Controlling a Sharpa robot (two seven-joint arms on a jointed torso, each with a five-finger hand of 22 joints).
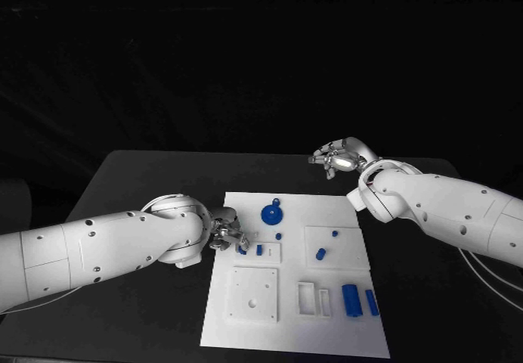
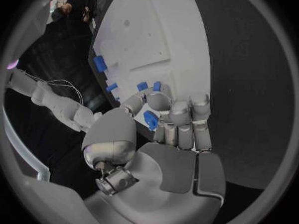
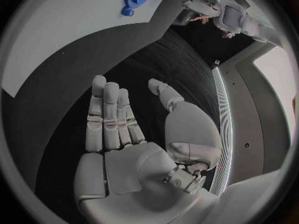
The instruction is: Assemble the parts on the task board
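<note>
At the near end of the task board [image 1: 294,340], around 5 o'clock from its middle, two blue cylinders [image 1: 351,299] stand side by side, just beside a pair of white slotted blocks [image 1: 315,297]. At about 7 o'clock sits a raised white square plate with holes [image 1: 255,293].

Farther up, at the board's 9 o'clock edge, the left hand [image 1: 227,233] is curled over the plate. The left wrist view shows its fingers [image 2: 181,115] and thumb closed round a small blue part [image 2: 151,119], so it is grasping that piece. How deep the hold goes I cannot tell; the piece looks caught near the fingertips. That is the main risk: a shallow pinch could let the part twist or drop as it is carried, and it might land among the small blue pegs [image 1: 259,248] close by and knock them. If the part meets its seat tilted, pressing down may jam it or shift the board on the black tabletop [image 1: 142,181].

Toward the centre, short blue pins [image 1: 322,253] rest on a raised white square, and at 12 o'clock lies a blue gear [image 1: 273,213].

Beyond the far edge, at 1 o'clock, the right hand [image 1: 341,159] hangs over the tabletop, released, fingers [image 3: 109,117] straight and apart, holding nothing. It is well apart from the board and gives it no steadying.
</note>
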